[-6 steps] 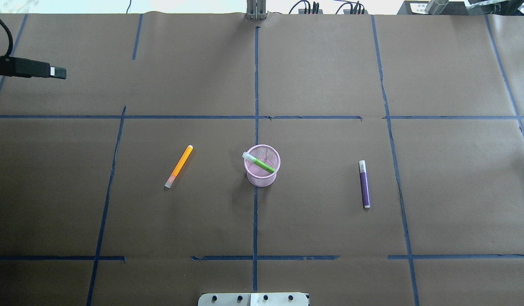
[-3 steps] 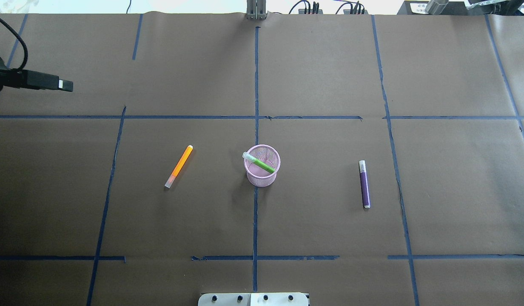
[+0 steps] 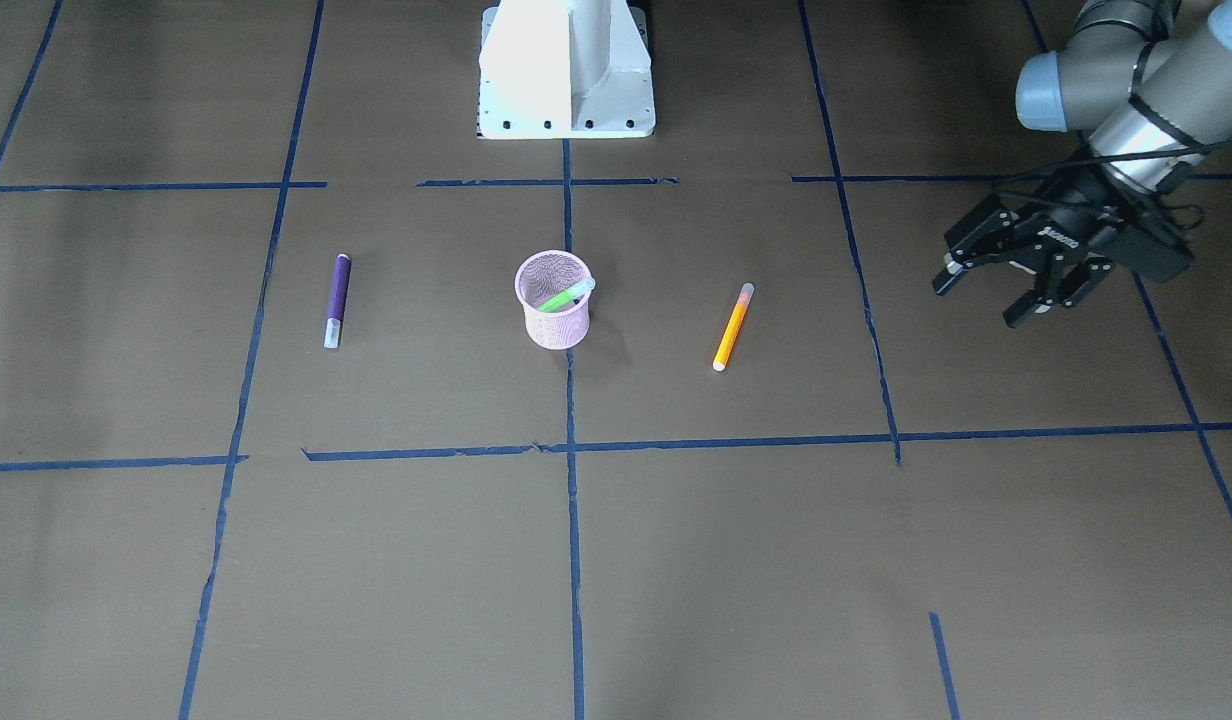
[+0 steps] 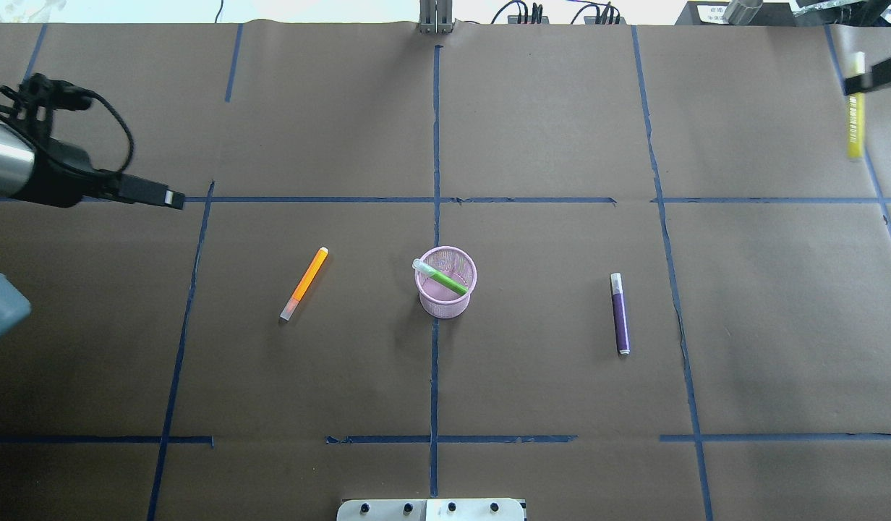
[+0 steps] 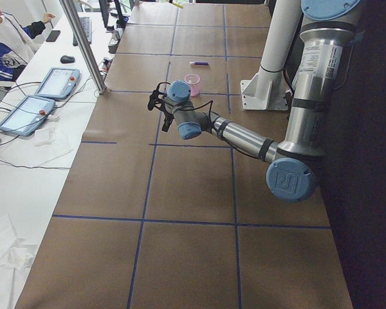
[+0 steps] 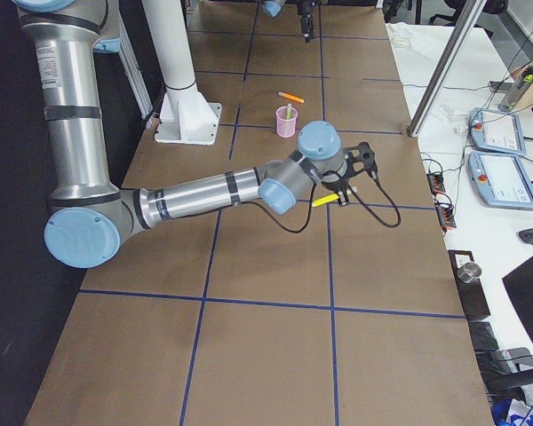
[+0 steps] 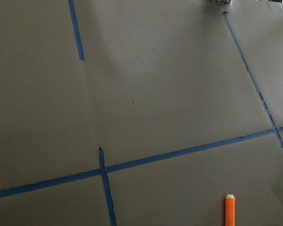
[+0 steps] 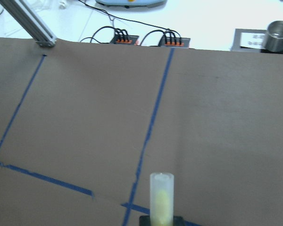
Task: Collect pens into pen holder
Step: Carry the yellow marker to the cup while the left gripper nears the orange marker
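Observation:
A pink mesh pen holder point(image 4: 447, 300) point(image 3: 554, 325) stands mid-table with a green pen point(image 4: 442, 278) point(image 3: 563, 297) leaning inside it. Left of the holder in the overhead view lies an orange pen point(image 4: 304, 284) point(image 3: 732, 327) point(image 7: 230, 212); right of it lies a purple pen point(image 4: 620, 315) point(image 3: 337, 297). My left gripper point(image 3: 976, 302) hovers open and empty, well away from the orange pen on its outer side. At the far right edge my right gripper point(image 4: 860, 78) is shut on a yellow pen point(image 4: 855, 126) point(image 8: 161, 197) point(image 6: 324, 201) that hangs down from it.
The robot's base plate point(image 4: 431, 510) point(image 3: 566, 70) sits at the near table edge. A metal post point(image 4: 436, 18) and cable plugs point(image 4: 554, 14) line the far edge. Blue tape lines cross the brown paper. A person sits at a side desk point(image 5: 3, 38).
My left arm has swung further in over the table, nearer the orange pen. My right gripper with the yellow pen has come into view at the far right. The lying pens have not moved.

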